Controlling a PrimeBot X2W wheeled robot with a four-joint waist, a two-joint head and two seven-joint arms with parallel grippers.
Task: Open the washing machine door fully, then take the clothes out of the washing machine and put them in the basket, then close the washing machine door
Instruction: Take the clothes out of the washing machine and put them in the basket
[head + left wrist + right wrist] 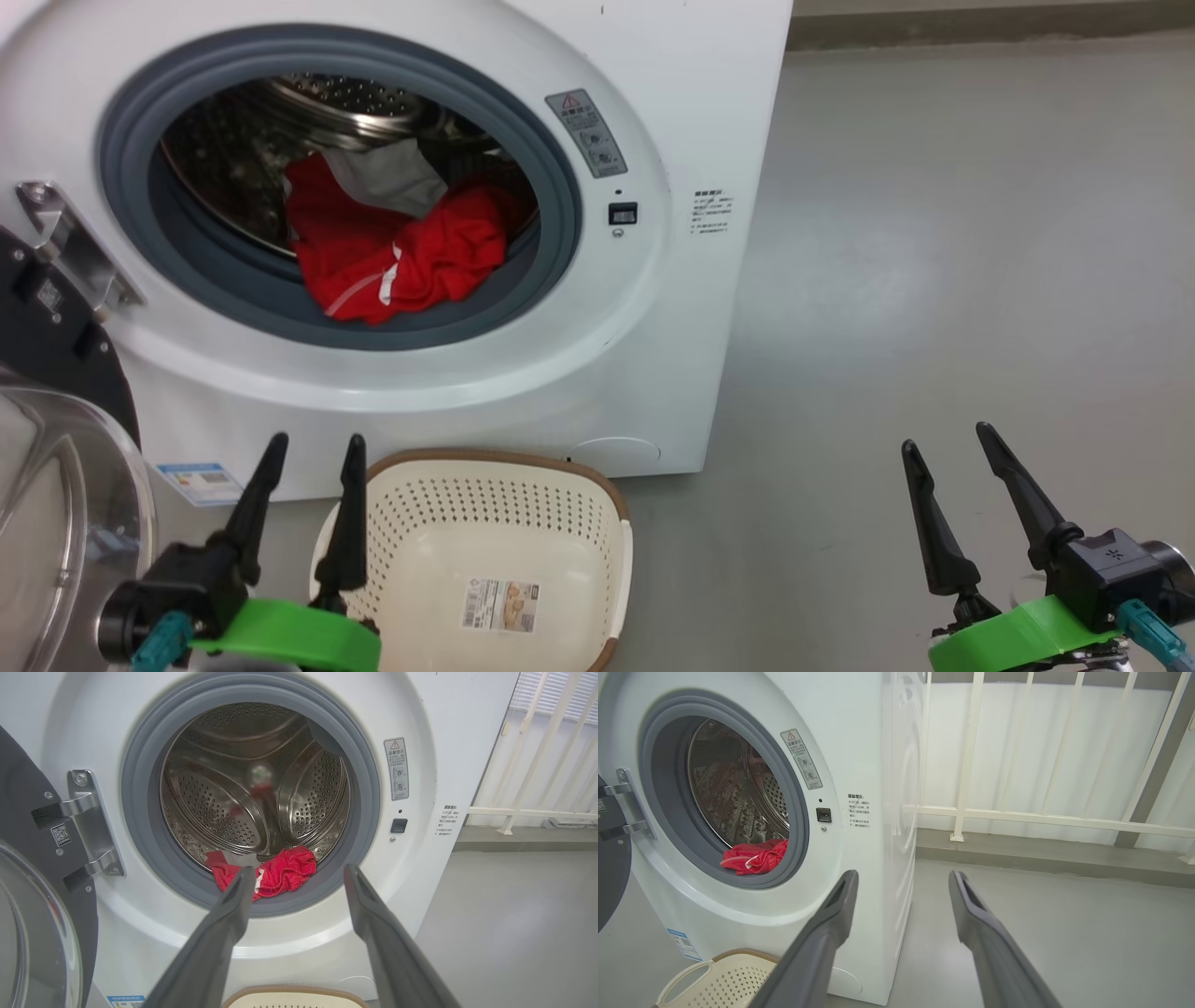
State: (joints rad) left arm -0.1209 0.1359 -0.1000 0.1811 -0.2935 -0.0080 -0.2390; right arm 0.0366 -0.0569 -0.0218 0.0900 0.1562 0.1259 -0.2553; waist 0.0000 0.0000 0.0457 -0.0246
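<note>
Inside, crumpled red clothes (397,247).

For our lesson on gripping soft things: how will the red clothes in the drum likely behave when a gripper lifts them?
Probably floppy: the clothes lie crumpled in soft folds, so they would drape and dangle. Likely light, since the fabric looks thin. The grey piece lying on top may slip off or stay behind.

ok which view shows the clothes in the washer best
The head view: looking down, it shows the clothes as a full red pile with white trim and a grey piece. The left wrist view gives a low red strip of them; the right wrist view, a small red bunch.
</note>
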